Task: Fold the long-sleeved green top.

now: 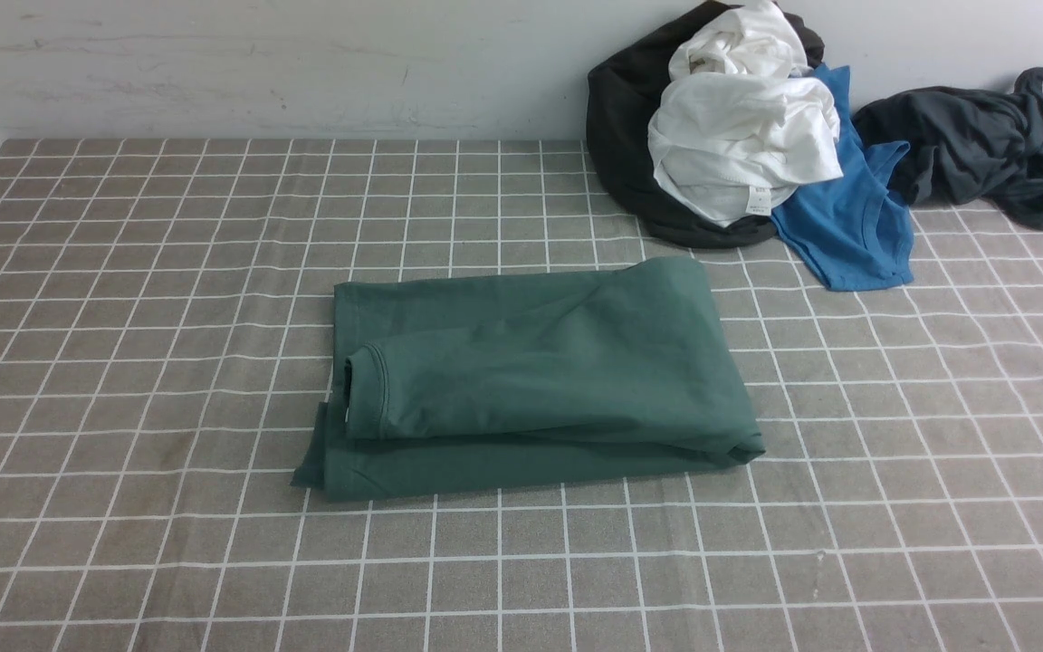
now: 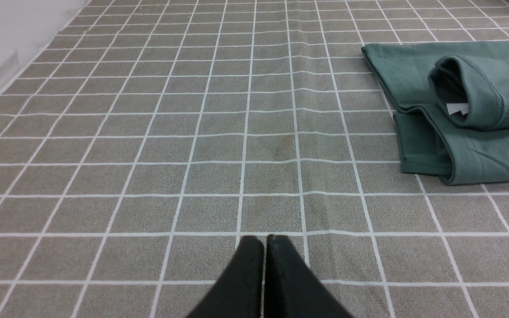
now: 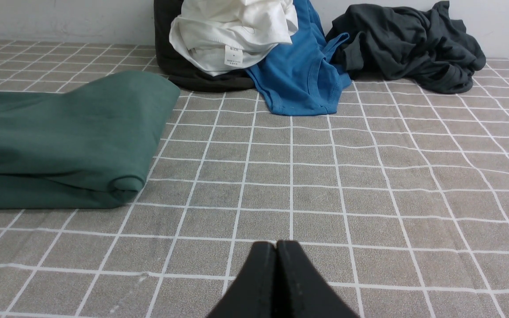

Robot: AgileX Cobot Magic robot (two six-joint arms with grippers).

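Front view shows the big dark green cotton top with long sleeves (image 1: 540, 380) lying folded into a flat, wide bundle on the grey desk with white grid lines (image 1: 168, 543). The top is near the middle of the desk, a bit to the left. Its ribbed round neck (image 1: 366, 394) is on the left end and sits on top of more green cloth. A small bit of green cloth (image 1: 311, 457) pokes out at the near left corner. The right end is a smooth, rounded fold. A small white tag (image 2: 457, 108) peeks out inside the neck in the left wrist view. The left jaws (image 2: 264, 240) are shut and hold nothing, and they are apart from the top. The right jaws (image 3: 275, 245) are shut and empty too, also away from the cloth. Far back on the right is a pile with a round black cloth thing (image 1: 621, 136), crumpled white cloth with a label (image 1: 743, 136) on it, a bright blue shirt (image 1: 856, 217) just beside, and a bunched dark grey cloth (image 1: 983, 145). A pale plain wall (image 1: 304, 63) stands behind the desk.
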